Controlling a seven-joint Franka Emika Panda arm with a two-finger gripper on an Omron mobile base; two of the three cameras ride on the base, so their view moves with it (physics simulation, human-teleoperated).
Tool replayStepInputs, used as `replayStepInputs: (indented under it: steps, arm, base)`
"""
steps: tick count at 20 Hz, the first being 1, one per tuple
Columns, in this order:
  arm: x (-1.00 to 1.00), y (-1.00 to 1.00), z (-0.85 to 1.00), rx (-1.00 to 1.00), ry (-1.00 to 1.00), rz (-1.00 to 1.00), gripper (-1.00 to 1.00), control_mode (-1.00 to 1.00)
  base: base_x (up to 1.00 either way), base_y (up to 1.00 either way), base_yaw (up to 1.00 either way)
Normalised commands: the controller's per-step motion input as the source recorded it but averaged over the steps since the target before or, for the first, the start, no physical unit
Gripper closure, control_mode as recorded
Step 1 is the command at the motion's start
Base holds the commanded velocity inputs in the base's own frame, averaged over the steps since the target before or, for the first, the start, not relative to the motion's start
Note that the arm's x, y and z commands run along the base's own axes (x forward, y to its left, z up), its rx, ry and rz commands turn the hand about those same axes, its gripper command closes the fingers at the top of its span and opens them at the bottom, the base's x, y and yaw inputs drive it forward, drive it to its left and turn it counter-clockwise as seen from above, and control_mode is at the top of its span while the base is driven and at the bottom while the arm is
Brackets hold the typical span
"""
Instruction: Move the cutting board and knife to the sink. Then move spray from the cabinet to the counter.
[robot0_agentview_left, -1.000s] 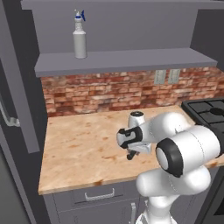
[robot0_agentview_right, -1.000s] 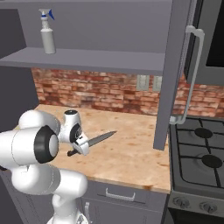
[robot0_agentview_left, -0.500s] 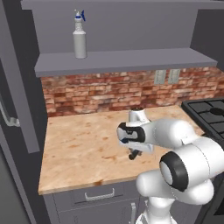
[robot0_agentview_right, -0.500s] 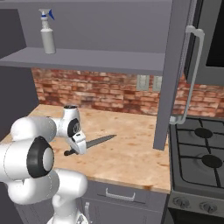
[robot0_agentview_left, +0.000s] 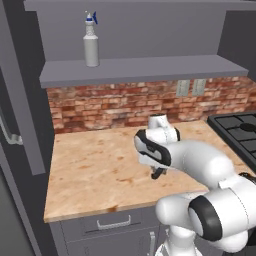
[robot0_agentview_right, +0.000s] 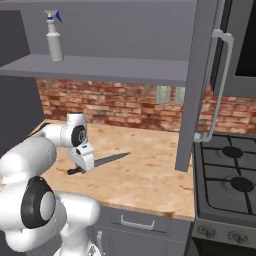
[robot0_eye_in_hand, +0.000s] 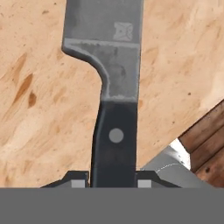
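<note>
Two fingertips (robot0_eye_in_hand: 78, 183) of the gripper (robot0_eye_in_hand: 109, 183) closed on the black handle of the knife (robot0_eye_in_hand: 114, 109), blade pointing away from the hand. Knife (robot0_agentview_right: 100, 162) held low over the counter (robot0_agentview_right: 150, 170), in front of the brick wall (robot0_agentview_right: 125, 105). Spray (robot0_agentview_left: 91, 40) upright on the cabinet (robot0_agentview_right: 197, 85) shelf (robot0_agentview_left: 140, 67), well apart from the gripper. Stove (robot0_agentview_right: 227, 185) right of the counter.

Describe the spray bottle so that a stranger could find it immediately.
Look above the brick wall to the grey shelf of the cabinet. The spray stands upright near its left end: a slim pale grey bottle with a white trigger head and blue nozzle.
</note>
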Motion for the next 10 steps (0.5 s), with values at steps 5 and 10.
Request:
replayStepInputs:
  steps: [5, 10]
  arm:
    - [-0.44, 0.0, 0.36, -0.01, 0.0, 0.0, 1.0, -1.0]
    - [-0.43, 0.0, 0.39, 0.0, -0.03, 0.0, 1.0, -1.0]
  base:
    - [0.0, 0.0, 0.0]
    - [0.0, 0.0, 0.0]
